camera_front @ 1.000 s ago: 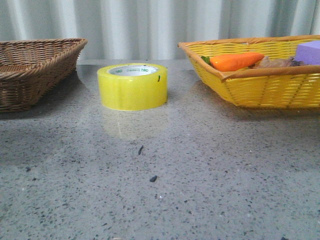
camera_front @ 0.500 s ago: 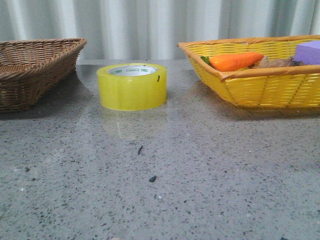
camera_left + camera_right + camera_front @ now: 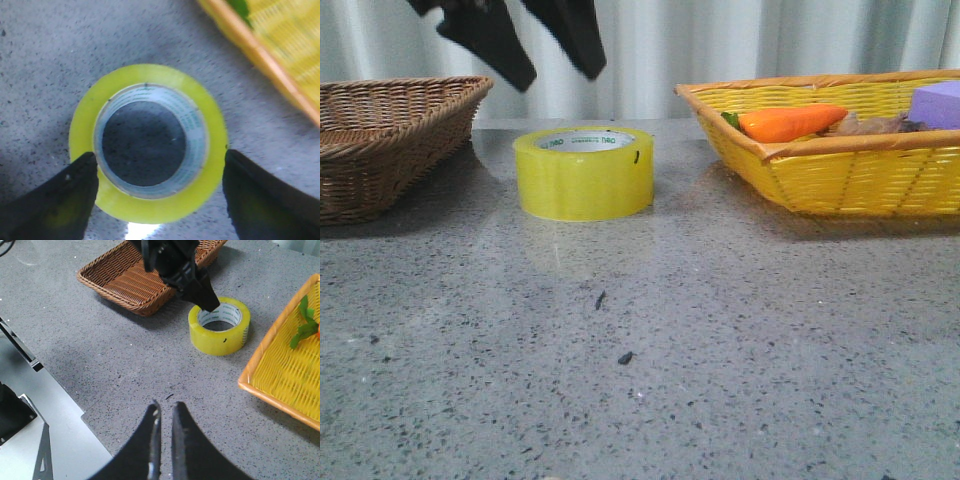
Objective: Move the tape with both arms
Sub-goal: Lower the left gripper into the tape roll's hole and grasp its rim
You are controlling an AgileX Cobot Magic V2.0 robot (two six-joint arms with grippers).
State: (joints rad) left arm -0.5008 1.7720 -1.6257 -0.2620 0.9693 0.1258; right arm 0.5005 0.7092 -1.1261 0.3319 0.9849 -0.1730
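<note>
- The counter (image 3: 740,380) is speckled grey stone; the step in hand is judged to be the first pick-up of the tape by the left arm, with the hand-over to the right arm not yet begun.
- The brown basket (image 3: 390,135) stands at the left and the yellow basket (image 3: 840,160) at the right, the latter holding a carrot (image 3: 790,122) and a purple block (image 3: 935,103); neither should be brushed on the lift.
- The tape (image 3: 585,172) lies flat on the counter between the two baskets, touching neither, its hole facing up.
- The left end effector (image 3: 515,40) is held above the tape with fingers spread apart; in the left wrist view the fingers (image 3: 55,200) flank the roll's outer wall, roughly centred.
- A straight descent is advised, so that both pads meet the wall together and the roll is not pushed sideways.
- Closure is best made low on the wall, leaving the far rim free for the second grasp.
- The right end effector (image 3: 164,415) is seen well clear of the tape, fingers nearly together and empty; it should be opened before the hand-over.
</note>
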